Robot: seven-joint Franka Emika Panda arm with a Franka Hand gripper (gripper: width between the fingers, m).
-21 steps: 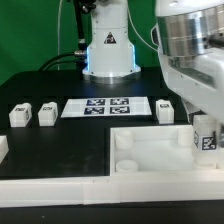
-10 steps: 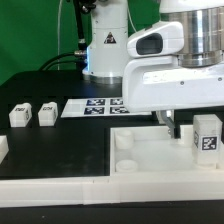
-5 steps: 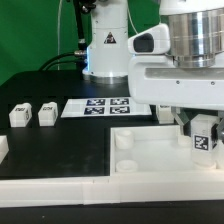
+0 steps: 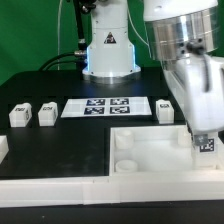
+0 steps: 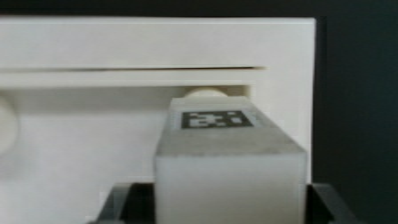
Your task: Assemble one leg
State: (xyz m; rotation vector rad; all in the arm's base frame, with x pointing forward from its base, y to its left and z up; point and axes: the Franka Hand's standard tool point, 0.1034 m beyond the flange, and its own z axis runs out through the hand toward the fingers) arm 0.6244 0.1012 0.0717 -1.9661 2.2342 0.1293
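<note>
My gripper [image 4: 206, 138] is shut on a leg [image 4: 208, 146], a small white block with a black-and-white marker. It holds the leg upright over the near right corner of the large white tray [image 4: 150, 168]. In the wrist view the leg [image 5: 222, 155] fills the middle between my dark fingers [image 5: 331, 205], its marker facing the camera. Its far end meets a round socket [image 5: 205, 96] in the tray [image 5: 107, 40]. Three more legs stand on the black table: two at the exterior view's left [image 4: 19, 115] [image 4: 46, 114] and one at the right [image 4: 166, 108].
The marker board [image 4: 107, 106] lies flat behind the tray. The arm's base [image 4: 108, 50] stands at the back. A white piece [image 4: 3, 149] sits at the exterior view's left edge. Other round sockets [image 4: 124, 141] show in the tray.
The wrist has turned about its upright axis, so the arm's housing now faces another way. The leg has stayed at the tray's near right corner and sits slightly lower.
</note>
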